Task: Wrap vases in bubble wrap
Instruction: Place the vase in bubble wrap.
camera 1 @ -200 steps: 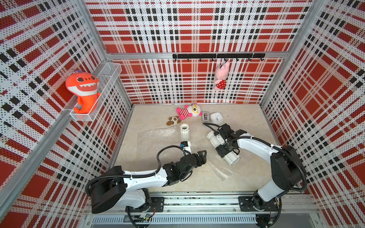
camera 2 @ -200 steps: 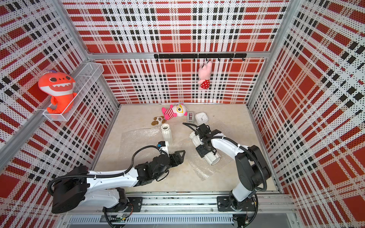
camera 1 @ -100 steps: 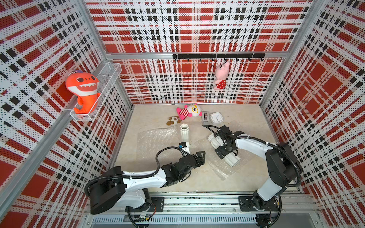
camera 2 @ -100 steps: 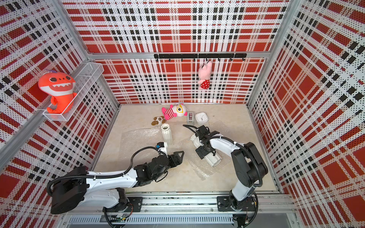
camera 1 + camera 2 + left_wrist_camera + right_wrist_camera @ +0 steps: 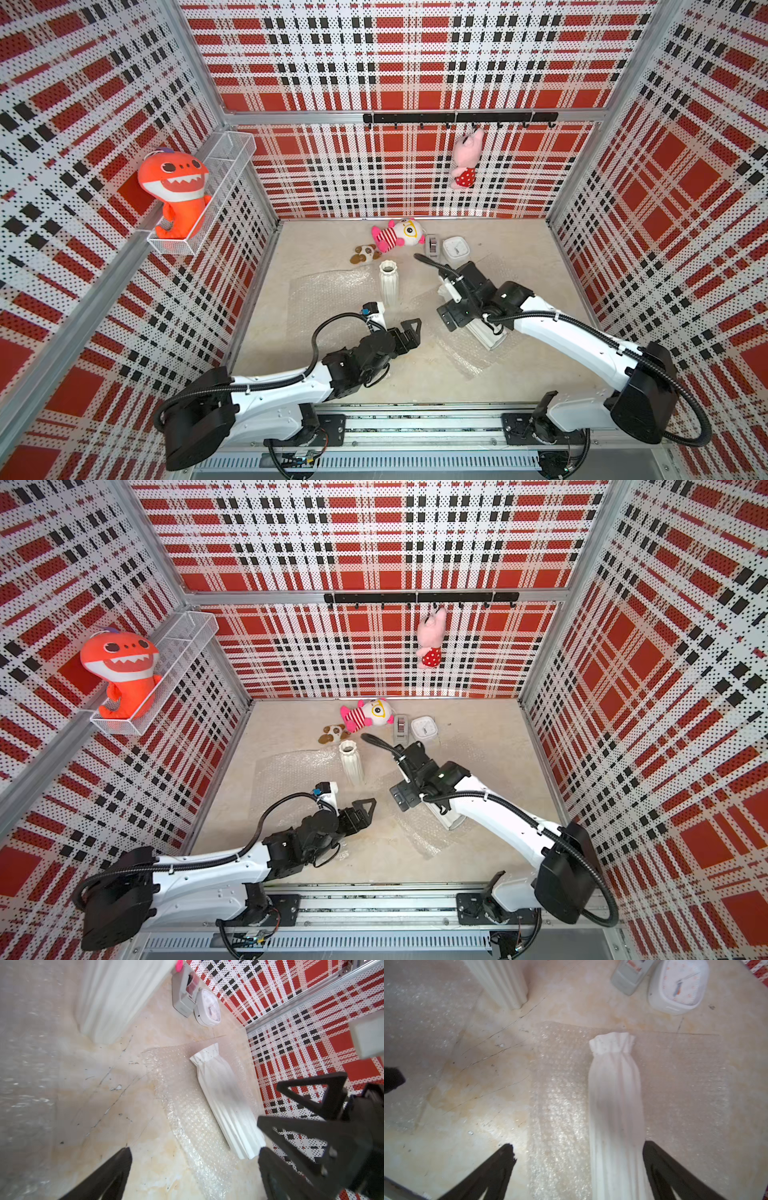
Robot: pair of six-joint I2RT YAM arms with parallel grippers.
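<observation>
Red plaid walls close round a pale marbled floor (image 5: 540,257), and on it 1 vase (image 5: 616,1105) lies on its side along the right-hand sheet of bubble wrap (image 5: 560,1105), rim toward the white clock (image 5: 679,985), while the other vase (image 5: 388,282) stands upright just beside the second sheet (image 5: 328,291); my right gripper (image 5: 578,1145) hangs over the lying vase with its jaws spread wide, holding nothing, and my left gripper (image 5: 193,1148) is equally wide and empty, low beside that same sheet; I judge the step in hand to be folding the wrap over the lying vase; to do it well I would bring 1 claw down flat to the floor at a free border, pinch only film, and draw it up and across the ribs, with the other claw steadying the far flank, since a round ceramic body on slick plastic is likely to roll; a slow lift should keep the sheet from dragging the vase along; in both top views my right arm covers all but the base end of the lying vase; the clear film fades into the floor, so its borders are hard to trace; both wrist views are smeared and cut off the upright vase's top; whether the right claw's finger grazes the vase I cannot tell.
</observation>
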